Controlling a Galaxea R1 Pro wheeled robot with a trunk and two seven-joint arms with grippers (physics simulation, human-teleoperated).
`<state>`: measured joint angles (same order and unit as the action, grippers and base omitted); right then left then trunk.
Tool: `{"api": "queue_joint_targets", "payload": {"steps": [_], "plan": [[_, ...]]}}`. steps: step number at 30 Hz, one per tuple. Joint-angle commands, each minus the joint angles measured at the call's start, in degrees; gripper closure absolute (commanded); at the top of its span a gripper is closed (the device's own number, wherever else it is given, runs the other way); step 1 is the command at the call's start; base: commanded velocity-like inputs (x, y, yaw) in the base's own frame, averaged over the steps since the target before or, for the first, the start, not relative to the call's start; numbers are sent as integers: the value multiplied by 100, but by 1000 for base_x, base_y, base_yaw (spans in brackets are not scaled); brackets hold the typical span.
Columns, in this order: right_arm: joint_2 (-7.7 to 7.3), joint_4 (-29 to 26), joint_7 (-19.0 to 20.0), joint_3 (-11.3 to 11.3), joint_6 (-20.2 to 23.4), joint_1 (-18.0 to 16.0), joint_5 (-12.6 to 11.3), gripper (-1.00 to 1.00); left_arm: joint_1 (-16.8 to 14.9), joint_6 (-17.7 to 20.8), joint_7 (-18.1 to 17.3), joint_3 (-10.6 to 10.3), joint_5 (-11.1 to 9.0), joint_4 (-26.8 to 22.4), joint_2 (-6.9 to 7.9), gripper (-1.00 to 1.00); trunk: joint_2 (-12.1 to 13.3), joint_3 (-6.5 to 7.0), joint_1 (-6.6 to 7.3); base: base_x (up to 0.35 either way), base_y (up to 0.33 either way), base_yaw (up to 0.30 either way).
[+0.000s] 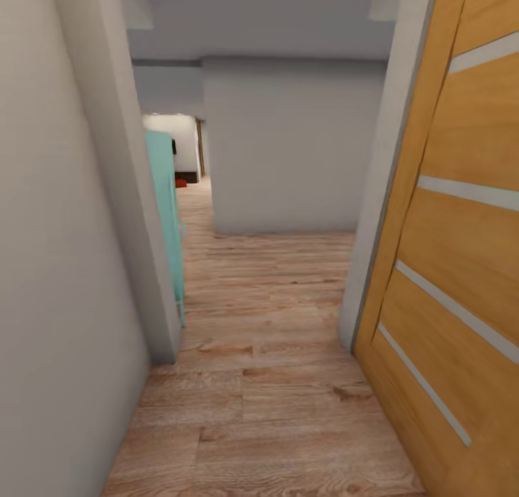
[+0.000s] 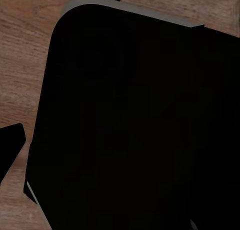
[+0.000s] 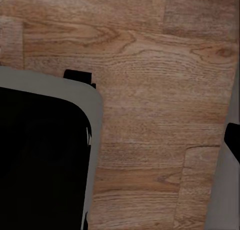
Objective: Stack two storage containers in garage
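I am in a narrow passage with a light wood plank floor point(image 1: 267, 382) and white walls. The two storage containers are out of view, and so is the garage with its floor. Far down the passage, through an opening at the left, a lit room shows with a small red thing point(image 1: 180, 183) on its floor; it is too small to tell what it is. Both wrist views look down at the planks point(image 3: 160, 90) and at my own black, grey-rimmed base point(image 2: 130, 120).
A tan wooden door point(image 1: 461, 252) with pale stripes stands open along the right. A white wall corner point(image 1: 137, 230) juts in at the left, with a teal panel point(image 1: 166, 209) behind it. A white wall point(image 1: 288, 144) closes the passage ahead; the way bends left past it.
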<state>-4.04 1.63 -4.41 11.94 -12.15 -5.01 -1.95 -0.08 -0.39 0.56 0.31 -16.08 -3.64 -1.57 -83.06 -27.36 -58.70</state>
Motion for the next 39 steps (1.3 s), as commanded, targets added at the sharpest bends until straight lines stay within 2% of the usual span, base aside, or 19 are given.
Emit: {"api": "queue_joint_targets", "payload": {"steps": [1,9,16,26,39], "plan": [[-2,19,-16,46,-38,-5,-15,-100,-1,-4,6,0,-26,-4,-1,-100,-2,-5,-3,322,0,157],[-22,15,-16,54,-55,-7,-6,-100,-1,-17,2,-4,-19,-5,-1,-100,-2,-5,-3,322,0,172],[-21,15,-16,61,-59,-3,1,-100,-1,-39,-40,-12,-12,-5,-10,-100,-2,-5,-3,320,-9,15],[-21,15,-16,62,-60,-5,7,-100,-1,-42,-40,-9,-17,-5,-7,-100,-2,-5,-3,281,-133,0],[-10,16,-16,65,-55,-3,11,-100,-1,-7,-12,-4,-24,-5,-1,-100,-2,-5,-3,319,-9,0]]}}
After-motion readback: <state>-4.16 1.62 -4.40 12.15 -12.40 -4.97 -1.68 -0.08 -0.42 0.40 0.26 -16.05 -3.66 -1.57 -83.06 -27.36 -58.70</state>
